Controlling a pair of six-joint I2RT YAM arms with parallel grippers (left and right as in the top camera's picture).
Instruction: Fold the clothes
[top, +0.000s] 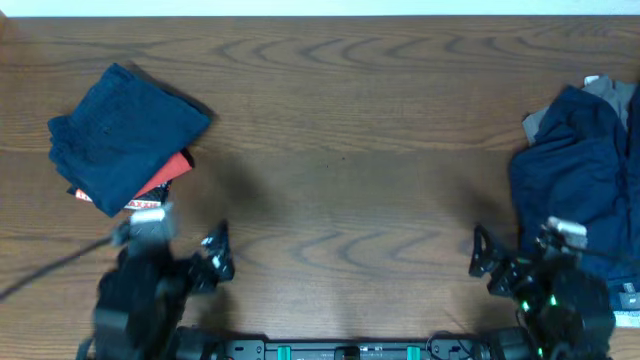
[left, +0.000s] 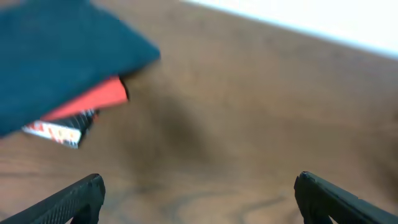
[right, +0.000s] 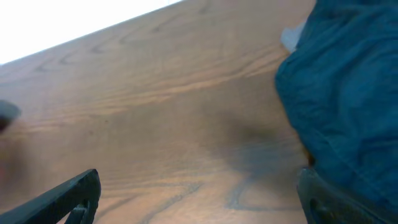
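A folded navy garment (top: 125, 130) lies at the table's left on top of a red piece (top: 176, 168) with a black-and-white printed edge. The left wrist view shows the navy garment (left: 62, 62), the red piece (left: 93, 99) and the printed edge (left: 59, 132). A loose heap of navy clothes (top: 575, 180) with a grey piece (top: 612, 95) lies at the right edge; the right wrist view shows the heap (right: 348, 99). My left gripper (top: 215, 250) is open and empty, below and right of the folded pile. My right gripper (top: 490, 262) is open and empty, just left of the heap.
The wooden table (top: 340, 150) runs between the two piles. Its far edge meets a white wall at the top. The arm bases and a black rail (top: 350, 350) sit along the front edge.
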